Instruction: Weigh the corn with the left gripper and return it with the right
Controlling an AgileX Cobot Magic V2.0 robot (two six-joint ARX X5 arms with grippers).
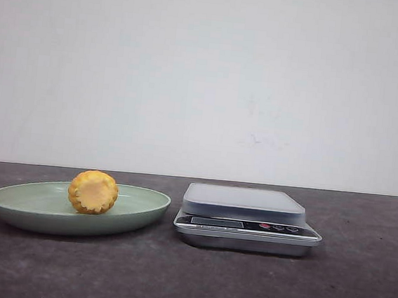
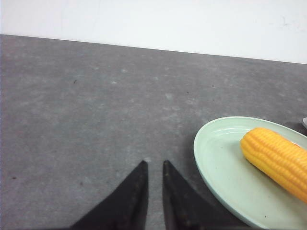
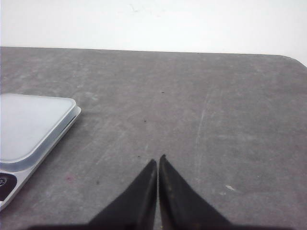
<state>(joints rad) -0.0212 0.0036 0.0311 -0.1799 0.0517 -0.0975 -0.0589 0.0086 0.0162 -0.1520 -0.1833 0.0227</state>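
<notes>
No writing can be read anywhere. The scale has a strip of print on its front panel, too small and blurred to make out.

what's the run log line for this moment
corn: on plate | scale: bare | left hand: near shut, empty | right hand: shut, empty

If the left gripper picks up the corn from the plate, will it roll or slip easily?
The corn is a rounded cob lying on its side in the smooth green plate, so a nudge would probably roll it. Its ridged kernel rows should give the thin fingers some grip. It looks stiff, probably not floppy.
</notes>
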